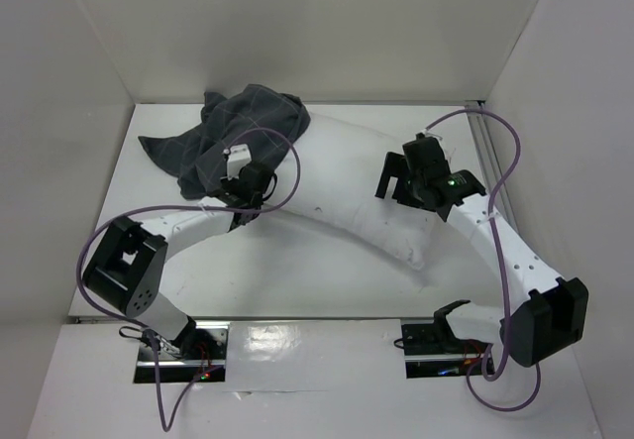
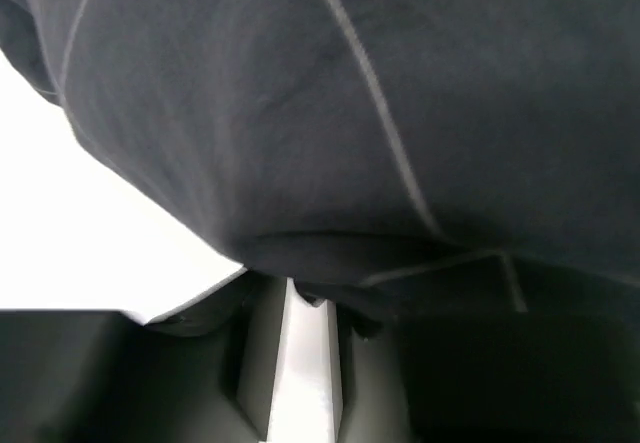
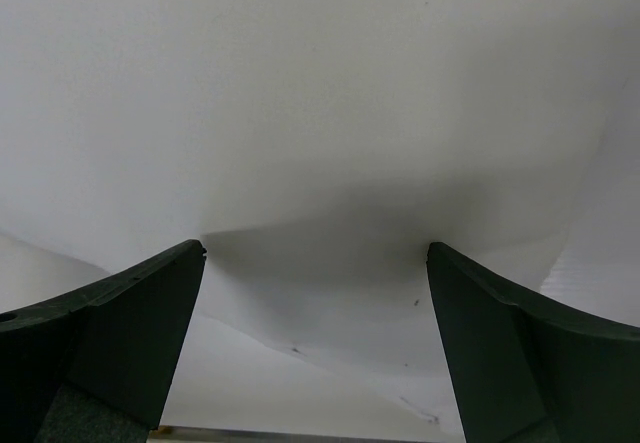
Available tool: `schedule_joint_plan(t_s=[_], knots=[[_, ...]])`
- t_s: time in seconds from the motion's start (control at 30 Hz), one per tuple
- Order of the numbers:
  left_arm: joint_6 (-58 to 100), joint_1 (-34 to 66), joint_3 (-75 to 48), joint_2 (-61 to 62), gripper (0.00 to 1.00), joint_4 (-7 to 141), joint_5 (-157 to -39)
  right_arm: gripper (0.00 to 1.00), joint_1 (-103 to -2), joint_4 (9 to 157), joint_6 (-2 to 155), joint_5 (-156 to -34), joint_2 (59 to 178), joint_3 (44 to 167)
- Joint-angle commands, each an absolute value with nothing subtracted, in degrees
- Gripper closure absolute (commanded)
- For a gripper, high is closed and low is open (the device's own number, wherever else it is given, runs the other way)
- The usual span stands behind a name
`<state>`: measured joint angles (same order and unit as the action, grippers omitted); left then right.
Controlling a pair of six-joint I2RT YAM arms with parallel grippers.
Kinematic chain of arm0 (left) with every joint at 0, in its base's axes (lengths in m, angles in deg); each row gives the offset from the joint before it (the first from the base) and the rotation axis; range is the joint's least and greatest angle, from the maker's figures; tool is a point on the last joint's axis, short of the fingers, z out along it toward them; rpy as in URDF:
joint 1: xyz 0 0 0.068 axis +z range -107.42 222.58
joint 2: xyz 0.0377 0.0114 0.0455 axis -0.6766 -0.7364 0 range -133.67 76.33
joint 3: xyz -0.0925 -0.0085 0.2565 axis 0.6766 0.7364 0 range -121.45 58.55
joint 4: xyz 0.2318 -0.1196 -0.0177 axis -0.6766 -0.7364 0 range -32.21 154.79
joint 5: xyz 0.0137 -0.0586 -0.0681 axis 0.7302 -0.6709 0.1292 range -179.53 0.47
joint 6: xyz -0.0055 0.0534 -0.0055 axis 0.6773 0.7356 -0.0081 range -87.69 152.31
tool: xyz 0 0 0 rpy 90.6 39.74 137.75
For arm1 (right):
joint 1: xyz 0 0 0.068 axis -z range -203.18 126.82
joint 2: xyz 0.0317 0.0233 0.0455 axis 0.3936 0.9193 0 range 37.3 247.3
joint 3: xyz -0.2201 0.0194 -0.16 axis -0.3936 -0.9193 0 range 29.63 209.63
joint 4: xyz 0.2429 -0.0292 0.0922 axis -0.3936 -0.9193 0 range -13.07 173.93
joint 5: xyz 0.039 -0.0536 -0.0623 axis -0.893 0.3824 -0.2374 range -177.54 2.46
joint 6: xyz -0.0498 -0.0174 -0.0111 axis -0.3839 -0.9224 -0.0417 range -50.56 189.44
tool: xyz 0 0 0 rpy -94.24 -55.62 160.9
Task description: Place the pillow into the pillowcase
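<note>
The white pillow [image 1: 347, 196] lies slantwise across the table, its far left end under the dark grey checked pillowcase [image 1: 243, 122], which is bunched up at the back left. My left gripper [image 1: 230, 173] is at the near edge of the pillowcase. In the left wrist view the cloth [image 2: 350, 113] fills the top and right of the frame and its hem dips into the narrow gap at the gripper [image 2: 305, 298], whose jaws are nearly together on it. My right gripper [image 1: 394, 173] is over the pillow's right part. In the right wrist view it [image 3: 316, 253] is wide open with the pillow [image 3: 320, 113] against its fingertips.
White walls [image 1: 297, 23] close in the table [image 1: 228, 280] at the back and both sides. A metal rail [image 1: 485, 152] runs along the right wall. Purple cables [image 1: 510, 162] loop above both arms. The arm bases stand at the near edge.
</note>
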<state>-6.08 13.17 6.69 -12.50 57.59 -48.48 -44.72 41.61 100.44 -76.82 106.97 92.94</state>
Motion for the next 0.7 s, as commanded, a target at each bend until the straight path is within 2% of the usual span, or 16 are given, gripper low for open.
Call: schedule_joint_plan(t_s=[0.0,0.03,0.07,0.27,0.3,0.33,0.4,0.47,0.67], knots=[[-4.43,13.66,4.41,-12.09,0.75,59.43,-49.01,0.0,-44.63,39.72,98.97,-77.52,105.24,91.25],[-3.9,13.66,4.41,-12.08,0.84,59.43,-49.71,0.0,-44.63,39.72,98.97,-78.65,105.76,91.24],[-3.38,13.66,3.71,-11.39,1.0,59.43,-50.42,0.0,-44.63,40.25,98.97,-79.62,105.77,89.76],[0.93,11.03,-0.42,-10.06,1.0,58.02,-61.48,0.0,-44.63,46.55,98.96,-91.02,107.61,86.33],[0.93,10.07,-1.47,-10.06,1.0,58.02,-64.02,0.06,-44.63,48.67,98.97,-93.06,107.61,85.71],[1.98,7.88,-4.0,-10.67,1.0,58.02,-69.79,0.31,-44.63,50.95,100.01,-94.47,108.22,85.71],[1.29,5.06,-7.0,-11.63,1.0,56.53,-74.48,0.71,-44.63,56.58,101.95,-96.4,109.63,87.02],[1.29,0.68,-11.12,-12.51,1.0,56.53,-80.97,1.0,-44.63,58.53,103.7,-95.81,111.55,89.12],[2.51,-3.57,-22.11,-15.94,1.0,53.72,-88.39,1.0,-44.63,61.52,104.24,-95.8,113.33,94.14]])
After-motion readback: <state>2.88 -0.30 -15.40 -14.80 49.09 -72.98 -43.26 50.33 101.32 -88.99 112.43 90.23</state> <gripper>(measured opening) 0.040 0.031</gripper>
